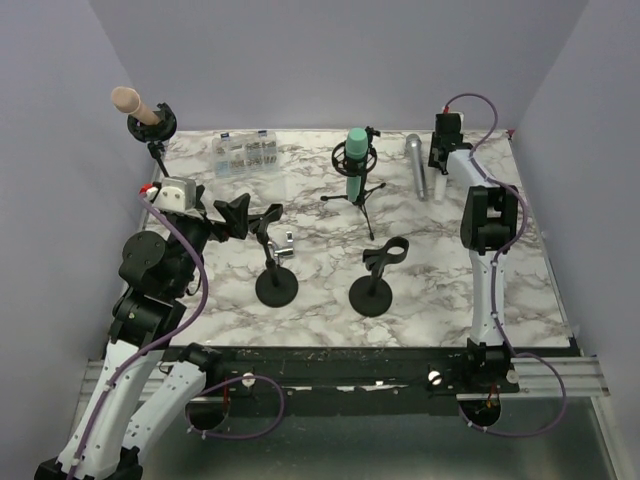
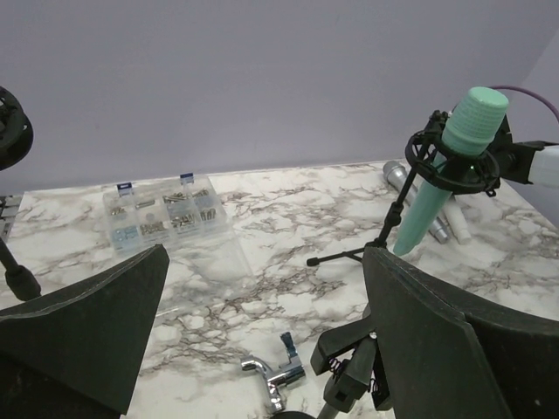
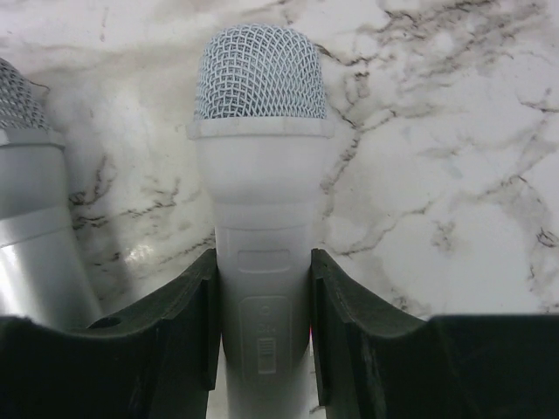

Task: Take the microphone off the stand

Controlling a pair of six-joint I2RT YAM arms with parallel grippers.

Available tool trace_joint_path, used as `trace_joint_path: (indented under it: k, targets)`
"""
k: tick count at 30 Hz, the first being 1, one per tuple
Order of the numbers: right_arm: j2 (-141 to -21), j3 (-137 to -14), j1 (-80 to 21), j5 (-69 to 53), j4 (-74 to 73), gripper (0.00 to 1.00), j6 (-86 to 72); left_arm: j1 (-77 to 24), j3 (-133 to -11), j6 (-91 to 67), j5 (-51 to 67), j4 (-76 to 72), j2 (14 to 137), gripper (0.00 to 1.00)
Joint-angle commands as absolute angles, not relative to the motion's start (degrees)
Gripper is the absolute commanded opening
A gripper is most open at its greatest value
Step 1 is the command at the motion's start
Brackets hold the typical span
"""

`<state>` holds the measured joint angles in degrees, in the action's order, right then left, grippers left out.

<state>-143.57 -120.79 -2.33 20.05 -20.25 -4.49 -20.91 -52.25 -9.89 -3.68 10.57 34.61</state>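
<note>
Toward the table's far right corner, white handheld microphone (image 3: 262,175) was clamped at its barrel between the right gripper's (image 3: 262,288) fingers. It was clear of any stand, just beside a silver microphone (image 3: 35,227) on the marble table (image 3: 454,175). Judged rigid, smooth, fairly light; mesh grille dentable, so barrel grip suited. Left gripper (image 2: 266,262) gaped empty, facing the green microphone (image 2: 445,166).

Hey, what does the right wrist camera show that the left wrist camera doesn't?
Only the right wrist: the white microphone's mesh head and switch, its barrel clamped between the right fingers. Only the left wrist: the teal microphone on its tripod stand, the clear parts box, a chrome faucet and the open left fingers. Both: the marble table, the white microphone and the silver microphone lying on it.
</note>
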Motion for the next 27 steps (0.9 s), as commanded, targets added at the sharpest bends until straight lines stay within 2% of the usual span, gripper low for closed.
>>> trace_joint_path:
  k: [1,16,27]
  targets:
    - [-147.0,-126.8,-2.1,17.0,-22.0,0.01,-2.0,-21.2,-50.9,-9.3,-7.2,9.8,33.8,0.97]
    - [-152.0,-131.3,-2.1,8.6,-17.1,0.10,-0.6,-21.1,-50.0,-8.9,-8.1,9.1,36.4,0.97]
    - [-153.1,-134.9,-1.9,6.9,-16.2,0.23,-0.6,-20.9,-49.6,-8.6,-8.4,8.7,37.5,0.97]
